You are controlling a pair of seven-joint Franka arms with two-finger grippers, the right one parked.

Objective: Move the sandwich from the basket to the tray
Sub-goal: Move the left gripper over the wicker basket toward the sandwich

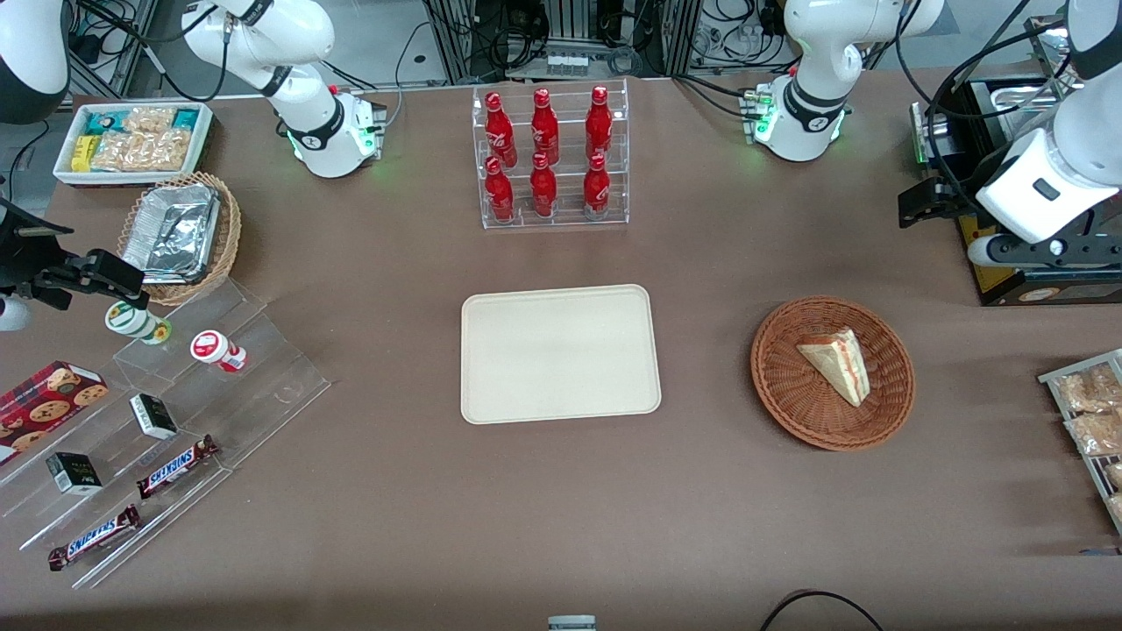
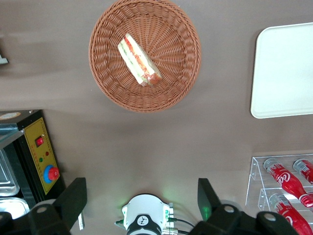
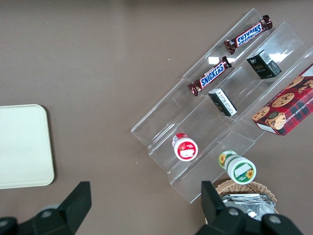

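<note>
Lying inside the round, shallow, reddish-brown woven wicker basket (image 1: 833, 372), the small triangular wedge sandwich of pale white bread with red and green filling (image 1: 835, 362) rests on its side near the basket's middle, its filling edge turned up and its long axis running diagonally across the weave. The flat rectangular cream-beige tray with rounded corners and a low rim (image 1: 561, 353) sits bare on the brown tabletop (image 1: 701, 508), well apart from the basket and toward the parked arm's end.

The left arm's gripper (image 2: 142, 198) hangs high above the tabletop, farther from the front camera than the basket, near a black box with a yellow panel and red buttons (image 2: 41, 156). Its two dark fingers (image 2: 73, 198) stand wide apart with nothing between them. In the wrist view the basket lies straight out ahead of the open fingers, and the sandwich's long axis sits at a slant to the line joining them.

My judgement is that the task has barely begun: the reach has not yet closed on the basket. The coming move seems to call for travel toward the front camera and downward, plus a wrist turn so the fingers straddle the wedge across its narrow thickness. Soft bread may squash or shed filling under a hard pinch.
</note>
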